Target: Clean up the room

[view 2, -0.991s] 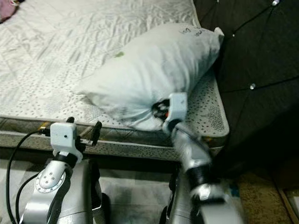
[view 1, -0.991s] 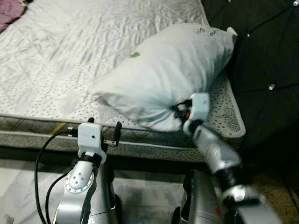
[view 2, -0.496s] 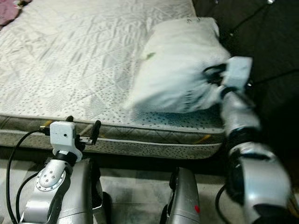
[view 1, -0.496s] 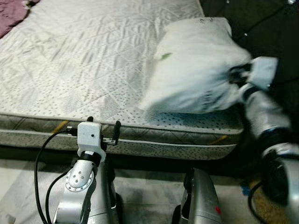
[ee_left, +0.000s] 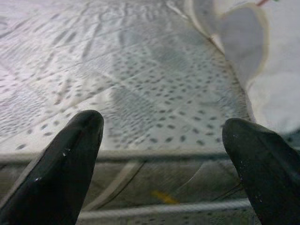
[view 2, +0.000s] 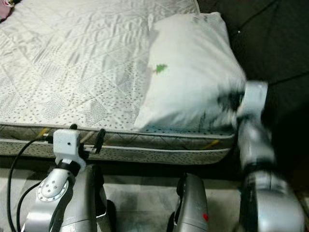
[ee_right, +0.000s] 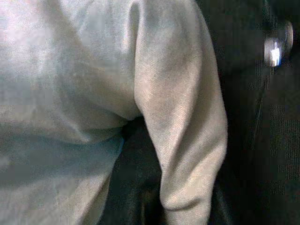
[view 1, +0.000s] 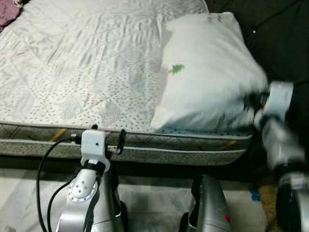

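A white pillow [view 1: 207, 72] with a small green mark lies at the right end of the mattress [view 1: 72, 63], against the dark headboard [view 1: 285, 38]. My right gripper [view 1: 253, 102] is at the pillow's near right corner, shut on its bunched fabric [ee_right: 178, 117]. My left gripper [view 1: 107, 137] is held low in front of the mattress's near edge, open, with nothing between its black fingers [ee_left: 56, 173]. The pillow's near left corner [ee_left: 267, 70] appears beyond it.
A purple cloth [view 1: 7, 8] lies at the far left of the bed. The dark tufted headboard with shiny buttons [ee_right: 276, 47] stands on the right. Pale floor [view 1: 154, 203] runs beneath the bed's edge, between my legs.
My right arm has swung the pillow to the right and turned it lengthwise against the headboard. The left arm has stayed where it was.
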{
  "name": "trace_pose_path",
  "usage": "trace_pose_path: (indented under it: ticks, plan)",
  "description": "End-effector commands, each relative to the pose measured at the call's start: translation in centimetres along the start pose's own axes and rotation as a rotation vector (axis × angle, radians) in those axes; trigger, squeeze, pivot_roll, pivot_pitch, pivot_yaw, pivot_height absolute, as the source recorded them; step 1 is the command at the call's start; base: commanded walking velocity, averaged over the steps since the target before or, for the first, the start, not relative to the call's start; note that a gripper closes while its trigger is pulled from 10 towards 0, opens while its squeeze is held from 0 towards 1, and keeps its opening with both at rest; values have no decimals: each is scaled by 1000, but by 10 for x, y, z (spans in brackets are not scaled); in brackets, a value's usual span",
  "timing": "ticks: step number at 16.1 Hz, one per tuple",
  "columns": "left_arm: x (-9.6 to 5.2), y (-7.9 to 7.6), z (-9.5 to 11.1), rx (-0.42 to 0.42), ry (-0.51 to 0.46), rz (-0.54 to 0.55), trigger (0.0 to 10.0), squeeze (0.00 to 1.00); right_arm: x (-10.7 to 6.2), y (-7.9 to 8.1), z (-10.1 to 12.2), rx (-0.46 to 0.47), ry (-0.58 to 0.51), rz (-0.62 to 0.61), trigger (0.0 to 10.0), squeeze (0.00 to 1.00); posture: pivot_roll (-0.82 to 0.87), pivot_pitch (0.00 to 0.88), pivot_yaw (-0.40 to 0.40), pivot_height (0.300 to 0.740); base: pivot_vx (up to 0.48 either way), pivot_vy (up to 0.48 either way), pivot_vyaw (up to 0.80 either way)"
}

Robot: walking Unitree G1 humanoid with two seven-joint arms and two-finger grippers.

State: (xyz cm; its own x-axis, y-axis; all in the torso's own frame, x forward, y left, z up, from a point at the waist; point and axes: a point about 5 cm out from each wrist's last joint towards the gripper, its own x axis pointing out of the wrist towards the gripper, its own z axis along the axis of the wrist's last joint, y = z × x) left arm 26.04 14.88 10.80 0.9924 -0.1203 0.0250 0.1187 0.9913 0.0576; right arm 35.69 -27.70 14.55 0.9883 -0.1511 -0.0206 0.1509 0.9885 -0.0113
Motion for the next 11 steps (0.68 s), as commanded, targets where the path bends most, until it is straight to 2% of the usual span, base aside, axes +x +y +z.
trace_pose_path:
  ticks: [1, 3, 4, 6, 7, 9, 11]
  plan:
    - [-1, -4, -1, 9, 0, -17, 10000, 0, -11, 8, 2, 32, -64, 18, 0, 0, 14, 122, -28, 515, 0, 0, 0]
    - [2, -5, 0, 8, -3, -30, 10000, 0, -37, 28, -12, 66, -69, 66, 0, 0, 9, 120, -19, 515, 0, 0, 0]
    - [2, -5, 1, 11, -3, -40, 10000, 0, -52, 46, -14, 66, -97, 124, 0, 0, 6, 120, -10, 515, 0, 0, 0]
    - [2, -4, 0, 15, -1, -43, 10000, 0, -62, 55, -16, 94, -83, 142, 0, 0, 7, 120, -8, 515, 0, 0, 0]
    - [1, -4, 0, 16, 1, -45, 10000, 0, -72, 66, -19, 107, -57, 167, 0, 0, 8, 120, -7, 515, 0, 0, 0]
    - [1, -5, 0, 16, 2, -44, 10000, 0, -73, 76, -20, 119, -33, 190, 0, 0, 14, 121, -10, 515, 0, 0, 0]
    - [1, -5, -1, 14, 4, -42, 10000, 0, -63, 80, -15, 115, -30, 194, 0, 0, 12, 124, -15, 515, 0, 0, 0]
